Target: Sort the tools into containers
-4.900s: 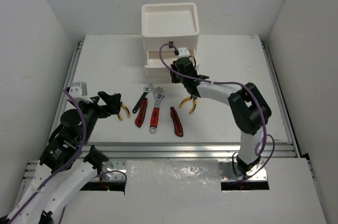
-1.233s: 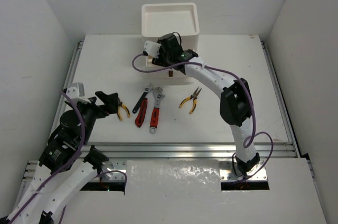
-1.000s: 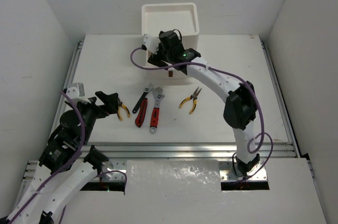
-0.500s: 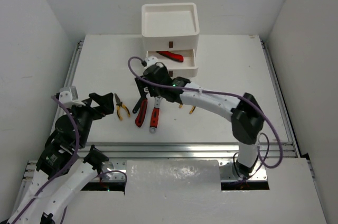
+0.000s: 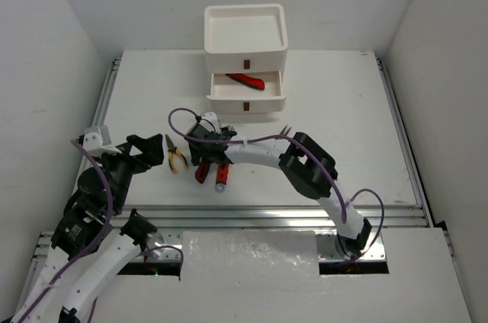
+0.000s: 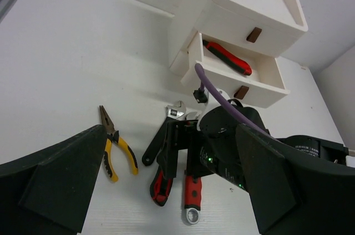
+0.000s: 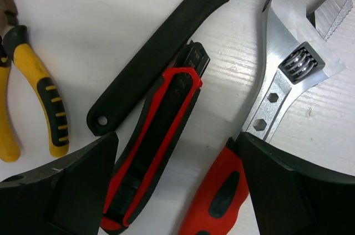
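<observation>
Right end effector (image 7: pixel 177 135) is being held low over the tools on the tabletop (image 5: pixel 335 110). Its fingers are spread wide and nothing is being gripped. A red-and-black utility knife (image 7: pixel 150 163) is being framed between those fingers, with a black-handled wrench (image 7: pixel 161 57) just beside it and a red-handled adjustable wrench (image 7: pixel 288 63) on the other side. Yellow-handled pliers (image 5: pixel 177 158) are being shown lying near the left end effector (image 5: pixel 155 151), which is being held open too, empty. Another red tool (image 5: pixel 245 79) is being stored in the pulled-out drawer (image 5: pixel 245 96) of the white drawer unit (image 5: pixel 245 52).
</observation>
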Robot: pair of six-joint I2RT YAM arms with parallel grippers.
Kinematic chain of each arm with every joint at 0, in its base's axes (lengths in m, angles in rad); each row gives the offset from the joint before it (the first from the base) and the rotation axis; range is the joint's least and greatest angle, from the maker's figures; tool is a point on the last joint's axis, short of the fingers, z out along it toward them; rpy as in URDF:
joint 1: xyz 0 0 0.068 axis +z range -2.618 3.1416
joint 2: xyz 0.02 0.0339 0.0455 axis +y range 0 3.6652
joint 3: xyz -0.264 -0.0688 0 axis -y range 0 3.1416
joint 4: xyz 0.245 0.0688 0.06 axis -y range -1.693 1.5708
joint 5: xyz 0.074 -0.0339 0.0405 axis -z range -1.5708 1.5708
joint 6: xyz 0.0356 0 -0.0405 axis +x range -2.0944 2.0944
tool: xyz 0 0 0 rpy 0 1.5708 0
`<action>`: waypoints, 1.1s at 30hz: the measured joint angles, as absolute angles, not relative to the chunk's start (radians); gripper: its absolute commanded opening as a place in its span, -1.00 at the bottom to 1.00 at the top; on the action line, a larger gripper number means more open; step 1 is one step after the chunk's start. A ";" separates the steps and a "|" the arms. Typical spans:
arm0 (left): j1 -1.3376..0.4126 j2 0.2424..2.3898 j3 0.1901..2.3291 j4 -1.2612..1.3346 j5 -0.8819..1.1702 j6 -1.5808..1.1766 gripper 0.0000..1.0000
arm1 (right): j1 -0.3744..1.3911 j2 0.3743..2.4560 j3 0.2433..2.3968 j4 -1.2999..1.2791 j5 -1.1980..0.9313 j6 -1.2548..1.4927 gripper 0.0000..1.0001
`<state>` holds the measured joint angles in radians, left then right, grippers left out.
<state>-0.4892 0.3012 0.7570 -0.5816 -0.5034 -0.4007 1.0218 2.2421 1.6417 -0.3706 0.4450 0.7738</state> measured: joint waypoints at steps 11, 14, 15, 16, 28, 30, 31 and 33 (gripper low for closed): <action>-0.489 0.294 0.757 -0.580 -0.492 -0.400 1.00 | 1.039 2.302 1.700 -0.368 0.474 0.790 0.44; -0.489 0.292 0.757 -0.580 -0.492 -0.400 1.00 | 1.050 2.310 1.718 -0.386 0.484 0.769 0.32; -0.489 0.292 0.757 -0.581 -0.492 -0.400 1.00 | 1.052 2.319 1.734 -0.398 0.489 0.762 0.28; -0.489 0.292 0.757 -0.580 -0.492 -0.400 0.99 | 1.053 2.328 1.751 -0.408 0.489 0.759 0.24; -0.489 0.273 0.757 -0.580 -0.492 -0.400 1.00 | 1.056 2.299 1.673 -0.366 0.485 0.768 -0.16; -0.489 0.272 0.757 -0.580 -0.492 -0.400 1.00 | 1.056 2.271 1.628 -0.350 0.471 0.763 -0.27; -0.489 0.271 0.757 -0.580 -0.492 -0.400 1.00 | 1.056 2.257 1.608 -0.342 0.461 0.762 -0.32; -0.489 0.268 0.757 -0.580 -0.492 -0.400 1.00 | 1.055 2.239 1.584 -0.334 0.435 0.750 -0.33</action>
